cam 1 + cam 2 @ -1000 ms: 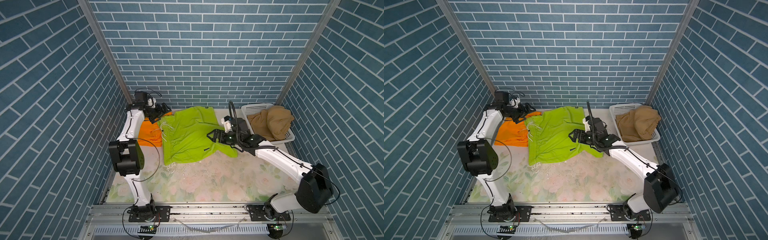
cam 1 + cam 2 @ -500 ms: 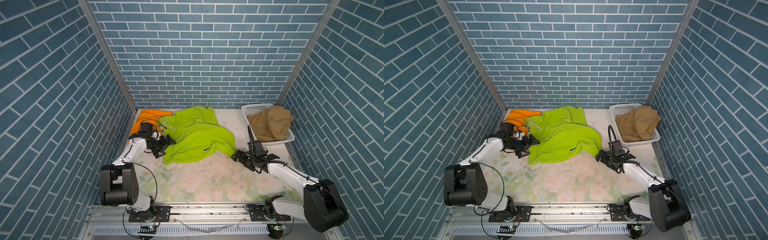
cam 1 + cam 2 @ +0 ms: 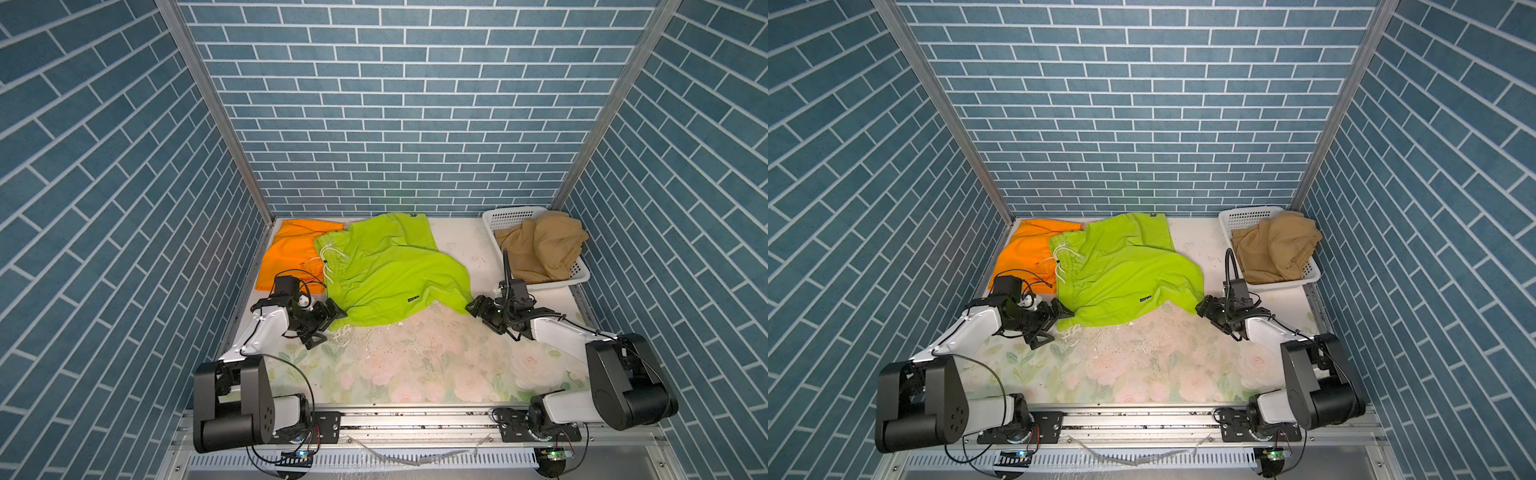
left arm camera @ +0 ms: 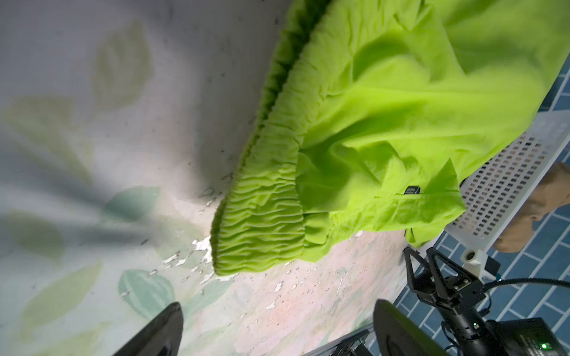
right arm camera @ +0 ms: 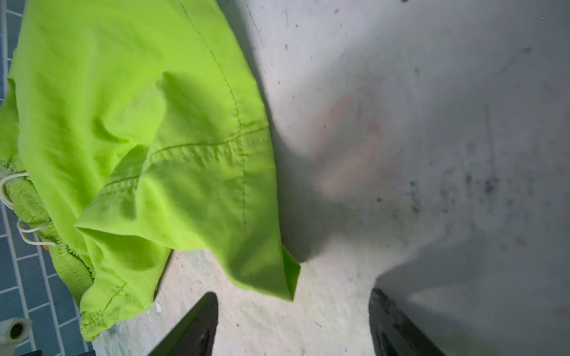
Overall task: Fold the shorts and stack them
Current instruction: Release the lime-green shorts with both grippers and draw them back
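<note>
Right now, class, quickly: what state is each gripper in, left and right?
Left gripper: open, empty, facing the waistband of the lime green shorts.
Right gripper: open, empty, a leg corner just ahead.

Blue brick-patterned walls (image 3: 399, 124) on three sides, metal corner posts (image 3: 219, 112), worn floral table cover (image 3: 415, 365), metal rail (image 3: 415, 420) along the front, even light

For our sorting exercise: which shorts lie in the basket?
The tan-brown shorts; the orange shorts and lime green shorts lie spread on the table instead.
</note>
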`<action>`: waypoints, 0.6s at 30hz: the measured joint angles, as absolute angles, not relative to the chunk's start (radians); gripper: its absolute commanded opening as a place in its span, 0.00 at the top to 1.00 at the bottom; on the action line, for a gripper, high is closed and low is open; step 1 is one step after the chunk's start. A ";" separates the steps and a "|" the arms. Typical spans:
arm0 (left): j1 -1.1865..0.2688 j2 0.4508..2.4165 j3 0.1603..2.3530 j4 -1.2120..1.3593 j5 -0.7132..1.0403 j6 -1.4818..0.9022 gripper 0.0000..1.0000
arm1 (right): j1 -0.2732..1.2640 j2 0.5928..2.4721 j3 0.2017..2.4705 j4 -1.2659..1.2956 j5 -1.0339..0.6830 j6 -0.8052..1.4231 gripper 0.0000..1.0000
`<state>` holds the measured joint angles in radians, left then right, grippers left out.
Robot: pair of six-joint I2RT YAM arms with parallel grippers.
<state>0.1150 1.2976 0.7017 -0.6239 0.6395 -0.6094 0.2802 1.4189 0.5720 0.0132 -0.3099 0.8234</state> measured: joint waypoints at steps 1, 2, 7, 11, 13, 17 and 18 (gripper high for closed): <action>0.117 1.298 0.692 -0.603 0.640 -0.620 0.11 | 0.280 1.435 0.579 0.033 -0.315 0.829 0.31; 0.118 1.300 0.679 -0.574 0.640 -0.638 0.14 | 0.280 1.453 0.584 0.054 -0.321 0.835 0.34; 0.118 1.332 0.625 -0.416 0.656 -0.738 0.34 | 0.280 1.538 0.612 0.139 -0.356 0.860 0.56; 0.118 1.357 0.603 -0.340 0.660 -0.786 0.59 | 0.280 1.549 0.613 0.149 -0.362 0.873 0.79; 0.118 1.361 0.601 -0.306 0.665 -0.797 0.72 | 0.276 1.549 0.619 0.144 -0.363 0.868 0.89; 0.118 1.384 0.599 -0.244 0.682 -0.820 0.90 | 0.250 1.549 0.664 0.114 -0.366 0.855 1.00; 0.118 1.389 0.601 -0.239 0.685 -0.818 1.00 | 0.235 1.548 0.682 0.099 -0.368 0.848 1.00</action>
<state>0.1181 1.3888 0.6014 -0.2390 0.6849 -0.8185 0.2348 1.5482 0.6819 0.0986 -0.3679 0.8482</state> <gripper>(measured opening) 0.122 0.062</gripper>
